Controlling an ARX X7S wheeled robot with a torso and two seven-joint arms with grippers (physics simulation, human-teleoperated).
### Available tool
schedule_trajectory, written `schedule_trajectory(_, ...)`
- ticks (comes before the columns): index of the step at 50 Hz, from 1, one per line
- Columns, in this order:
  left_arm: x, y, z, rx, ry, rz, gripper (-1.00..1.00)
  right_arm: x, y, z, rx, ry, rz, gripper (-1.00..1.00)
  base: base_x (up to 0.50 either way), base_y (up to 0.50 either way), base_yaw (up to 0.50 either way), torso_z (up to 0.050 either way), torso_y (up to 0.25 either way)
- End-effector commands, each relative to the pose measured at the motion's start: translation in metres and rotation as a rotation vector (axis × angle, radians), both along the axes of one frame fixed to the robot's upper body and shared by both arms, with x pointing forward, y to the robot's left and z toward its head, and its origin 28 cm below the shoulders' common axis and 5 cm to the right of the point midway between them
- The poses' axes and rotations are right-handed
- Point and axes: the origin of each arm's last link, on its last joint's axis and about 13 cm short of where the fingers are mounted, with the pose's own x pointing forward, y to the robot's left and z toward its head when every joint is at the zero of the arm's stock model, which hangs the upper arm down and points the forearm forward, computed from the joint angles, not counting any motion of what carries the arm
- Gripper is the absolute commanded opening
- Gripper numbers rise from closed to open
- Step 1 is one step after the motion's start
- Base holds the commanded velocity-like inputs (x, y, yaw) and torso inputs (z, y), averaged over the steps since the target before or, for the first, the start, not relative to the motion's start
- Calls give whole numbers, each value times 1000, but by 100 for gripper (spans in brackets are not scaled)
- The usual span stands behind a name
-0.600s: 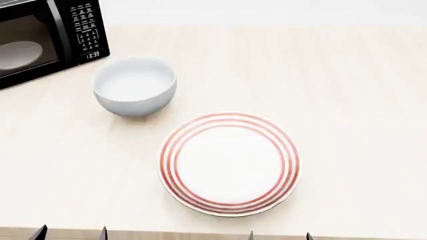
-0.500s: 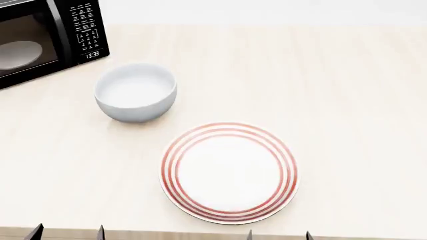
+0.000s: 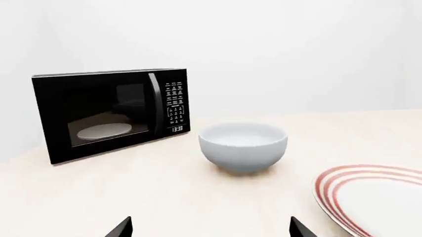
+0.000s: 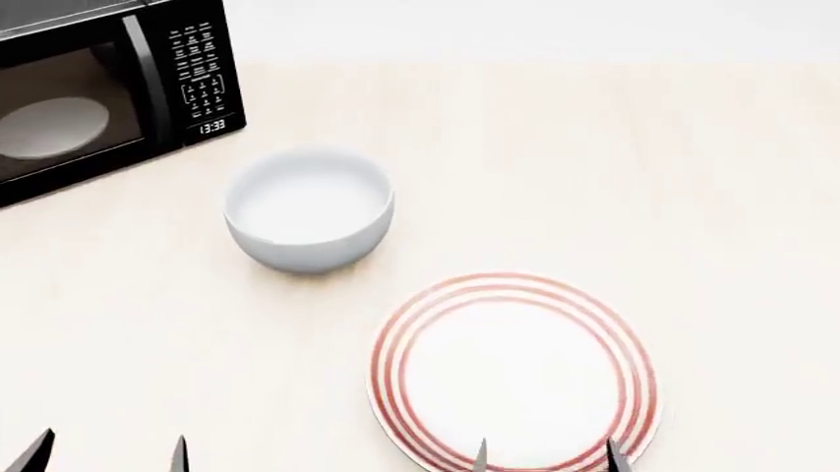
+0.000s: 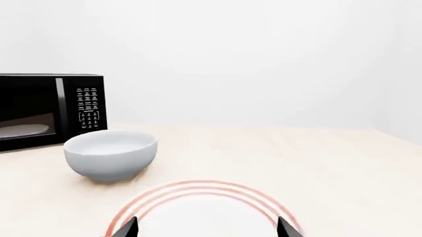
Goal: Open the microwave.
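- Your left gripper point(image 4: 105, 454) shows only as two dark fingertips at the near edge of the head view, set well apart, so it is spread and holds nothing; the left wrist view shows the same two tips point(image 3: 118, 228) wide apart over bare table.
- Your right gripper point(image 4: 546, 458) is also spread, with nothing between its two tips, and they sit over the near rim of the plate point(image 4: 512, 369).
- In the right wrist view that red-ringed plate point(image 5: 201, 210) lies right ahead between the fingertips point(image 5: 127, 228).
- Beyond the plate, toward your left, a grey bowl point(image 4: 310, 208) stands upright on the table point(image 4: 630, 167), apart from the plate.
- The microwave point(image 4: 105, 98) sits at the far left corner of the table, past the bowl and well away from both grippers.
- Its door is closed; through the window you can see the round white turntable point(image 3: 104, 131), and the keypad with a lit clock point(image 3: 175, 108) is on the side nearest the bowl.
- The bowl point(image 3: 242, 146) stands near the microwave's keypad corner without touching it.
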Motion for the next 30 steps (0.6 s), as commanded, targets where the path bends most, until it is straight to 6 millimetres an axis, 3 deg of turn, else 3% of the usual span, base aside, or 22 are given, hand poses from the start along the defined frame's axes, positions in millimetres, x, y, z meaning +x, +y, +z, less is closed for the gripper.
schedule_trajectory(1, -2, 0, 2, 6, -5, -1, 100, -3, 3, 2, -7, -14, 17, 100, 348, 445, 0, 0, 0)
schedule_trajectory(13, -2, -1, 0, 8, 5, -10, 100, -2, 4, 1, -4, -9, 16, 100, 337, 479, 0, 0, 0)
schedule_trajectory(30, -1, 0, 0, 13, 7, -5, 100, 0, 6, -1, -13, -5, 22, 100, 0, 499, 0, 0, 0)
